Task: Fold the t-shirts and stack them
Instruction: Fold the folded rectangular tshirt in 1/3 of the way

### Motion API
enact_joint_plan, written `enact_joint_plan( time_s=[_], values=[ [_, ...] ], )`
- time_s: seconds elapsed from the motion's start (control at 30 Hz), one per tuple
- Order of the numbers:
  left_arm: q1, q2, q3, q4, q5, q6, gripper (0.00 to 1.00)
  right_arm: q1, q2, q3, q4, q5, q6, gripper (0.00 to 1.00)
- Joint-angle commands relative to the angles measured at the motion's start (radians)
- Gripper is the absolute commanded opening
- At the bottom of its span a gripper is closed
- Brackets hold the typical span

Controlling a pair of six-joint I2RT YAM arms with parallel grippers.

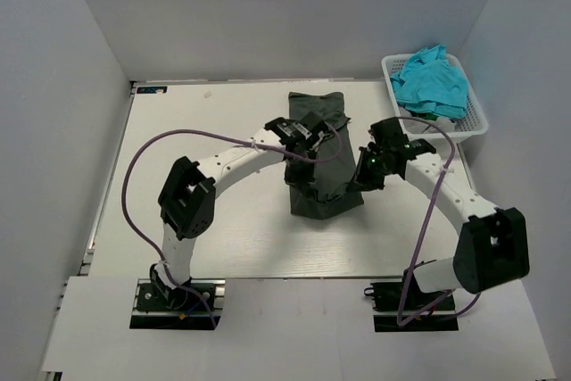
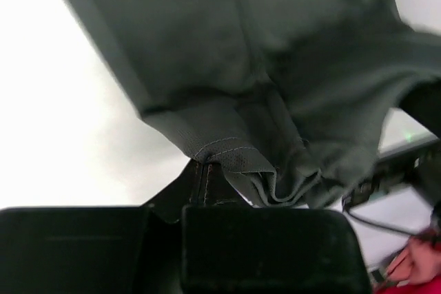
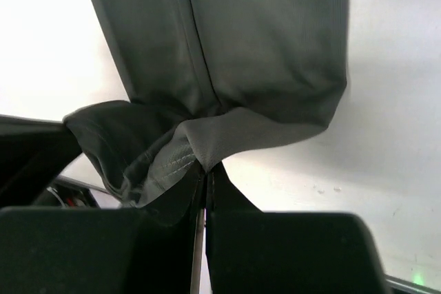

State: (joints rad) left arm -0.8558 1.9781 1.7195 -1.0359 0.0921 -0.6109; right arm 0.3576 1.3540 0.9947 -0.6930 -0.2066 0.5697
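Note:
A dark charcoal-grey t-shirt [image 1: 314, 104] lies folded into a long strip at the middle of the table, its near end lifted and bunched. My left gripper [image 1: 314, 144] is shut on a stitched hem of this shirt [image 2: 227, 156], and the cloth hangs ahead of the jaws. On the shirt's right side my right gripper [image 1: 361, 176] is shut on another fold of its edge [image 3: 227, 135]. The jaws of both are pressed together with fabric pinched at the tips. Turquoise-blue t-shirts [image 1: 433, 82] lie heaped in the basket at the back right.
The white lattice basket [image 1: 477, 118] stands at the table's back right corner, close to the right arm. White walls enclose the table on the left, back and right. A purple cable [image 1: 134, 162] loops out from the left arm.

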Motion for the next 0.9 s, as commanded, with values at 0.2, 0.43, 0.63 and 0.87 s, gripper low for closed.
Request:
enact_joint_plan(
  time_s=[0.2,0.43,0.63,0.87],
  values=[
    [0.142,0.1,0.248,-0.079,-0.029,0.036,0.0,-0.048,0.19,0.273,0.069,-0.001,-0.008,0.0],
    [0.212,0.231,0.469,-0.099,0.03,0.085,0.0,-0.075,0.33,0.435,0.04,-0.002,-0.031,0.0],
    [0.279,0.261,0.485,-0.072,0.063,0.105,0.0,-0.098,0.411,0.507,0.038,-0.023,-0.04,0.0],
    [0.299,0.306,0.485,0.01,0.126,0.129,0.0,-0.121,0.539,0.596,0.038,-0.048,-0.041,0.0]
  ],
)
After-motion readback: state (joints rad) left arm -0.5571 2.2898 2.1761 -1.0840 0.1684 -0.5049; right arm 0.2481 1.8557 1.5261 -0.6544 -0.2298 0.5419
